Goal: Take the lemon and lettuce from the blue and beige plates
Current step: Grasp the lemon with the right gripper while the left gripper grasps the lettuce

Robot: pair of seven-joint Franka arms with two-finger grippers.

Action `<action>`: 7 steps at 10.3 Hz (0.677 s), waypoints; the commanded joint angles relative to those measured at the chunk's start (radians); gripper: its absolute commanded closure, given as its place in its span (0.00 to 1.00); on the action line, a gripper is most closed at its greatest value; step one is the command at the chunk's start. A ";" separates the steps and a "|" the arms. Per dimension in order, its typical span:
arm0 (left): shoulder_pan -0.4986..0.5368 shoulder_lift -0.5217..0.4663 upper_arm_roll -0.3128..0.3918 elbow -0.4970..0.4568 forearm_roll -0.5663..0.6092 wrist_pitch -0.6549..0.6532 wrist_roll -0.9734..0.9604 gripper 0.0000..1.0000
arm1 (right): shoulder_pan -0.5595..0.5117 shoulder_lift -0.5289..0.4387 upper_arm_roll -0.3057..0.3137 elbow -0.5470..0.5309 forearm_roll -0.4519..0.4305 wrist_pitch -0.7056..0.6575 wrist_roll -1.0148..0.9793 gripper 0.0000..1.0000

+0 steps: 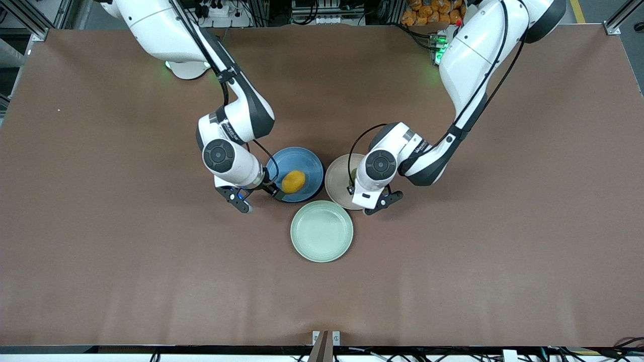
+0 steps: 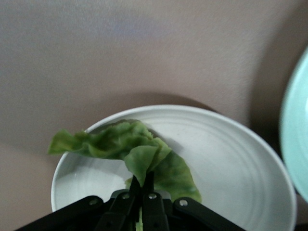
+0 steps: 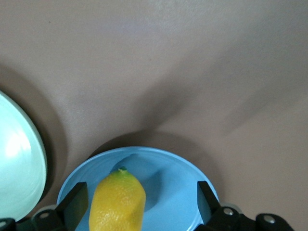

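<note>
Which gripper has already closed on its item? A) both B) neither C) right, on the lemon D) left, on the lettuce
D: in the left wrist view the left gripper has its jaws pinched shut on the lettuce over the beige plate, while the right gripper has its jaws spread wide on either side of the lemon on the blue plate.

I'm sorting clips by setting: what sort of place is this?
Probably a robotics lab, not a kitchen: a brown-covered table, aluminium framing and cables along its edge, and toy-like food, a lemon and lettuce, on plastic plates.
</note>
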 commanded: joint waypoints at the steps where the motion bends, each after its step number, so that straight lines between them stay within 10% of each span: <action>1: -0.003 -0.069 0.006 0.017 0.033 -0.079 -0.022 1.00 | 0.023 0.034 -0.004 0.045 0.024 0.001 0.042 0.00; 7: 0.136 -0.255 0.005 0.033 0.020 -0.378 0.209 1.00 | 0.075 0.097 0.002 0.076 0.027 0.039 0.063 0.00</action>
